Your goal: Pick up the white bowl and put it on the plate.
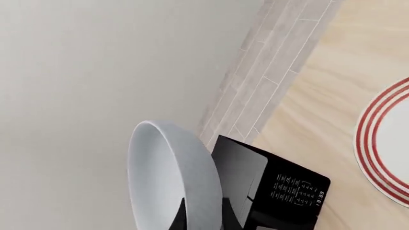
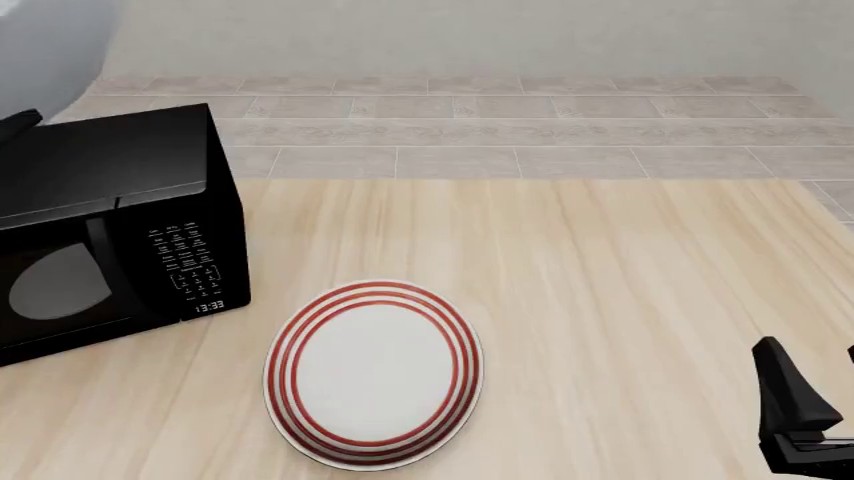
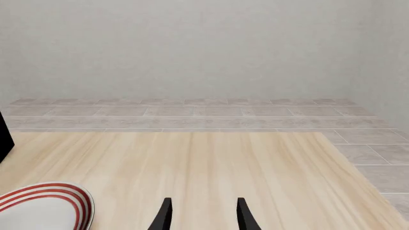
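Note:
The white bowl is held up in the air on edge, with my left gripper shut on its rim, one finger on each side of the wall. In the front view the white bowl fills the top left corner, high above the microwave. The plate, white with red rings, lies flat on the wooden table, lower and to the right of the bowl. It also shows as the plate and the plate. My right gripper is open and holds nothing, low at the near right, right gripper.
A black microwave stands on the table at the left, just left of the plate, and appears under the bowl as the microwave. A tiled floor strip and a grey wall lie beyond the table's far edge.

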Controlling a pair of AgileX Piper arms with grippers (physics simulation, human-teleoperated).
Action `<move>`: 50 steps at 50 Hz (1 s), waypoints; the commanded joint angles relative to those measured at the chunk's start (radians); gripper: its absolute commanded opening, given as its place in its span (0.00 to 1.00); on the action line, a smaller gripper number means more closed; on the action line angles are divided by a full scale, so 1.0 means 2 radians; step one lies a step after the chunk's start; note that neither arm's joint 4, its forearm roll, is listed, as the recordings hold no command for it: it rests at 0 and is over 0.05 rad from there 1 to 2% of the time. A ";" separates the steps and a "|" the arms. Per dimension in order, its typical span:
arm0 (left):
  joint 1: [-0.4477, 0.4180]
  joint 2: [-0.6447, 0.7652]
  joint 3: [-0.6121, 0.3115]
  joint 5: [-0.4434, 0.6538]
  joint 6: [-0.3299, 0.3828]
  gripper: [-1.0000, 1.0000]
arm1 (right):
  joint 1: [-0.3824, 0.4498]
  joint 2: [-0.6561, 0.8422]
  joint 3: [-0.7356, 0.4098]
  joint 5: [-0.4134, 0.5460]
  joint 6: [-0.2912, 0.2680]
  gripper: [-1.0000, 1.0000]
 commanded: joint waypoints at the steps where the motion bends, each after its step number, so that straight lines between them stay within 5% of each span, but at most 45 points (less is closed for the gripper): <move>1: -0.069 -0.012 -0.003 -0.033 0.006 0.00 | 0.000 0.000 0.000 0.000 0.000 1.00; 22: -0.138 0.015 0.012 -0.074 -0.015 0.00 | 0.000 0.000 0.000 0.000 0.000 1.00; 26: -0.158 0.026 -0.009 -0.067 -0.043 0.00 | 0.000 0.000 0.000 0.000 0.000 1.00; 39: -0.185 0.034 0.045 -0.117 -0.020 0.00 | 0.000 0.000 0.000 0.000 0.000 1.00; 50: -0.206 0.045 0.063 -0.133 -0.039 0.00 | 0.000 0.000 0.000 0.000 0.000 1.00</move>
